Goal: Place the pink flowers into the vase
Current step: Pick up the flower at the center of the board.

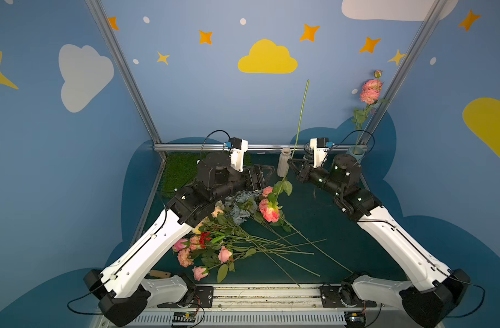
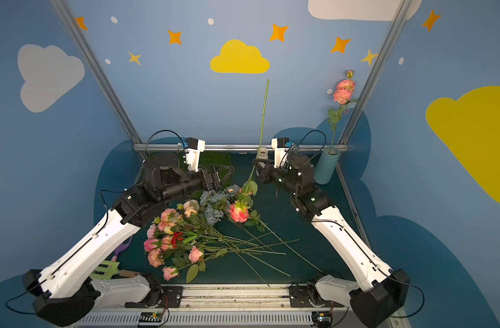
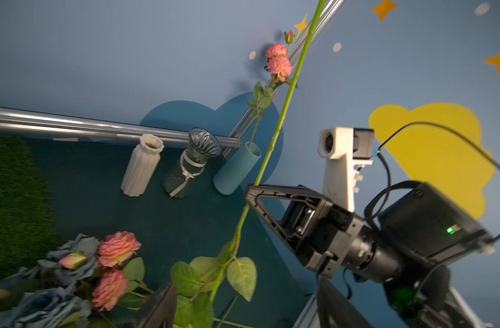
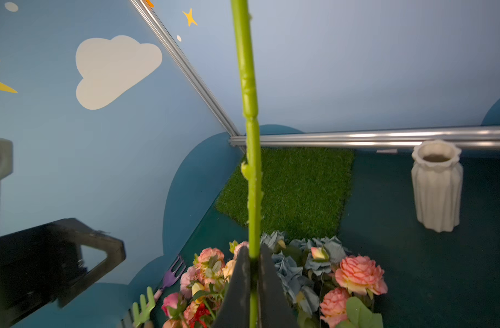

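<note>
Over the counter (image 1: 328,241), in both top views, we see the right fingers (image 1: 296,167) pinched shut on the stem (image 1: 300,119) of one pink rose (image 1: 270,213). It hangs upside down, bloom low and stem end high in the air. One pink flower spray (image 1: 371,89) already stands in the blue vase (image 1: 356,154) in the far corner. We think the job has only begun, because many more pink flowers (image 1: 203,252) lie in a heap on the counter, mixed with grey-blue roses (image 1: 240,208). The left fingers (image 1: 264,171) are just beside the hanging rose. From the left wrist view, those fingers are wide apart and hold nothing, and the rose's leaves (image 3: 241,275) sit just in front of the gap. A white vase (image 3: 142,166) and a glass vase (image 3: 193,162) look empty. From the right wrist view, the stem runs straight up from the closed fingers. The counter is dark teal with a green grass mat (image 4: 294,184). The walls (image 4: 356,56) are blue with painted clouds (image 4: 115,68) and stars (image 4: 189,17).
</note>
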`<state>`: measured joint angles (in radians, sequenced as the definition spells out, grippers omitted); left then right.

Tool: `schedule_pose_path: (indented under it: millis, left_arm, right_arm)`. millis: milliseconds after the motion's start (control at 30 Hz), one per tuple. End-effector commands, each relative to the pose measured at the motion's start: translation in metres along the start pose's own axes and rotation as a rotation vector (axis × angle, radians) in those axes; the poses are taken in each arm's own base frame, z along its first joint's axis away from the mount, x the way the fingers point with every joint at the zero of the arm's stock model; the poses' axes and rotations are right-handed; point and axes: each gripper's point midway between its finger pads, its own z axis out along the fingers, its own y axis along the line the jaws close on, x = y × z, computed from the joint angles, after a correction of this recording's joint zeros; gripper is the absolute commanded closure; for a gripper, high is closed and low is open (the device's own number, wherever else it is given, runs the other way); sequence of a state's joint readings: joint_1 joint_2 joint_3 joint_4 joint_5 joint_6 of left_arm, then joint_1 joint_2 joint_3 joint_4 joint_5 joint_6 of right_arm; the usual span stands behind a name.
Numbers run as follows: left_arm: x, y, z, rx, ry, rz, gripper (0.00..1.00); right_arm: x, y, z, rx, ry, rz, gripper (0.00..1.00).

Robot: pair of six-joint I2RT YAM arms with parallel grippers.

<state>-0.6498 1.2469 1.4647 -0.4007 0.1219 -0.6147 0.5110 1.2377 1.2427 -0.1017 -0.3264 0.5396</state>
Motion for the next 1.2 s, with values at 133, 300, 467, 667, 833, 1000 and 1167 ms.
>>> schedule_pose_path:
  millis: [133, 300, 467, 667, 833, 1000, 1167]
  left_arm:
    - [0.005, 0.009, 0.008, 0.218, 0.08, -0.011, 0.22]
    - [0.005, 0.0, 0.025, 0.361, 0.145, -0.05, 0.22]
    - [0.012, 0.0, 0.047, 0.444, 0.203, -0.102, 0.26]
    - [0.016, 0.008, 0.063, 0.446, 0.225, -0.122, 0.31]
    - [0.017, 0.009, 0.069, 0.455, 0.235, -0.139, 0.36]
    - [0.021, 0.015, 0.074, 0.443, 0.248, -0.151, 0.43]
    - [0.025, 0.023, 0.081, 0.403, 0.263, -0.151, 0.45]
  right_arm:
    - [0.04, 0.02, -0.003, -0.198, 0.274, 0.188, 1.0]
    - [0.05, 0.032, -0.003, -0.304, 0.343, 0.261, 1.0]
    - [0.059, 0.034, -0.002, -0.333, 0.395, 0.318, 1.0]
    - [0.065, 0.035, 0.002, -0.363, 0.446, 0.373, 1.0]
    - [0.076, 0.029, 0.009, -0.349, 0.482, 0.405, 1.0]
    - [0.079, 0.028, 0.011, -0.351, 0.492, 0.418, 1.0]
    - [0.078, 0.035, 0.009, -0.378, 0.501, 0.417, 1.0]
